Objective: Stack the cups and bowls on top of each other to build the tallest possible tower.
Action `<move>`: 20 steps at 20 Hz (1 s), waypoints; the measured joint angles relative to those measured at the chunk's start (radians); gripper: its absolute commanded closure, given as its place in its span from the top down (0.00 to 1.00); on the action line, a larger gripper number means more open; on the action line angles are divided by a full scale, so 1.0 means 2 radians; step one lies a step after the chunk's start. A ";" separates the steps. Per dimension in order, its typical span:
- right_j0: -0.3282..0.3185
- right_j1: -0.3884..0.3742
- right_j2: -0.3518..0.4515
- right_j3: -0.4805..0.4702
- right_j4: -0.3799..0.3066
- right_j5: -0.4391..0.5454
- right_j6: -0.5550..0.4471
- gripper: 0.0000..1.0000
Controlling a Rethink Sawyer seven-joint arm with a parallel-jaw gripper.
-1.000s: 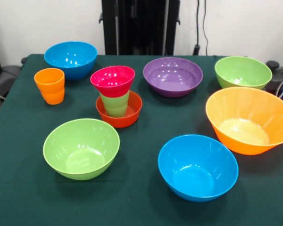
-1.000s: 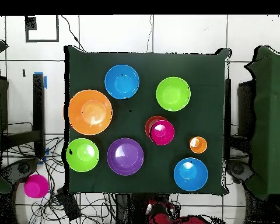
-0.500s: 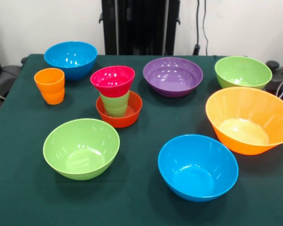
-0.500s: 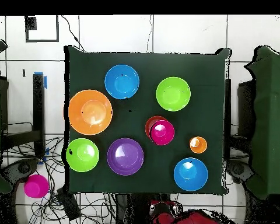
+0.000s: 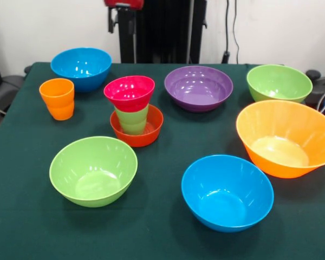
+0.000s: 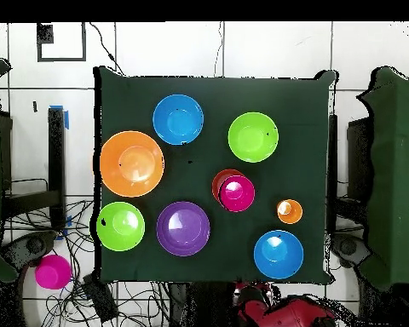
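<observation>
The tower stands left of the table's middle: a small red-orange bowl (image 5: 146,135) holds the light green cup (image 5: 132,120), and a pink bowl (image 5: 129,92) sits on the cup; the overhead view shows its pink top (image 6: 237,193). The orange cup (image 5: 57,98) stands alone to the left, on the right in the overhead view (image 6: 289,211). Loose bowls lie around: two blue (image 5: 81,67) (image 5: 227,192), purple (image 5: 198,88), two lime green (image 5: 279,83) (image 5: 93,170), and a very large orange (image 5: 284,138). A red part of the arm (image 5: 123,2) shows at the top edge. The gripper's black fingers show below it.
The black pedestal (image 5: 157,30) stands behind the table's far edge. In the overhead view the red arm (image 6: 280,311) lies beyond the table's bottom edge among cables. Another pink bowl (image 6: 52,272) lies off the table at the lower left.
A red part of the arm has come into the front view at the top edge. In the overhead view the red arm has spread to the right. No cup or bowl has moved.
</observation>
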 measured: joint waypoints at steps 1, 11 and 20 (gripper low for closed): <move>-0.014 0.002 0.004 -0.007 -0.003 0.000 0.000 1.00; -0.070 0.027 0.027 -0.041 -0.009 0.001 0.000 1.00; -0.037 0.060 0.021 -0.060 -0.009 0.000 0.000 1.00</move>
